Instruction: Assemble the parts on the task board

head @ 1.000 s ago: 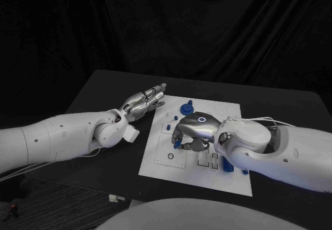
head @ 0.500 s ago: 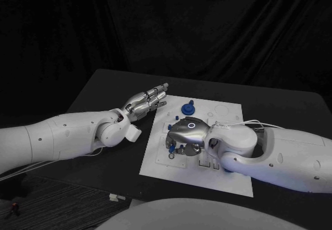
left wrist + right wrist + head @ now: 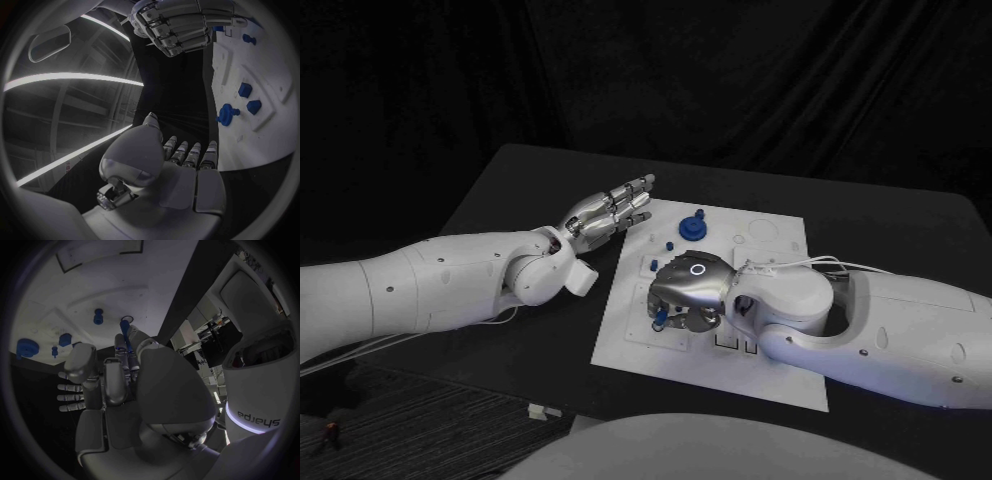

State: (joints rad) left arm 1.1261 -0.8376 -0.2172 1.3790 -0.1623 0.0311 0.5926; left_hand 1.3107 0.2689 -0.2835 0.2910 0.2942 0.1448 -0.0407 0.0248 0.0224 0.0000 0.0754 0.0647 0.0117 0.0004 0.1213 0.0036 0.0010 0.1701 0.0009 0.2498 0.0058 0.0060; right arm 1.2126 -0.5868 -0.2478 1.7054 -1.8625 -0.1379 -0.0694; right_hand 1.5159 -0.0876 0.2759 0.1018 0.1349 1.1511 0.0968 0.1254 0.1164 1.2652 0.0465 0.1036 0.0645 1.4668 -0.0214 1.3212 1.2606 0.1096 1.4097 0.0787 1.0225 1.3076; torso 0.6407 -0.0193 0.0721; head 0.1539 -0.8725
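Partway done, I judge: right hand (image 3: 687,292) pinches a blue peg (image 3: 125,336) over the task board (image 3: 762,375) — some parts (image 3: 691,228) seated; left hand (image 3: 606,213) spread, idle.

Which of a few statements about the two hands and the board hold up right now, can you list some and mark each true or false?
1. The right hand is over the board. True.
2. The left hand holds a blue part. False: it holds nothing, its fingers straight and apart, beside the board's edge.
3. The right hand pinches a thin blue part at its fingertips. True, as the right wrist view shows.
4. The board is bare of parts. False: a round blue part stands near its far end, with smaller blue ones by it.
5. The two hands touch each other. False: they are apart.
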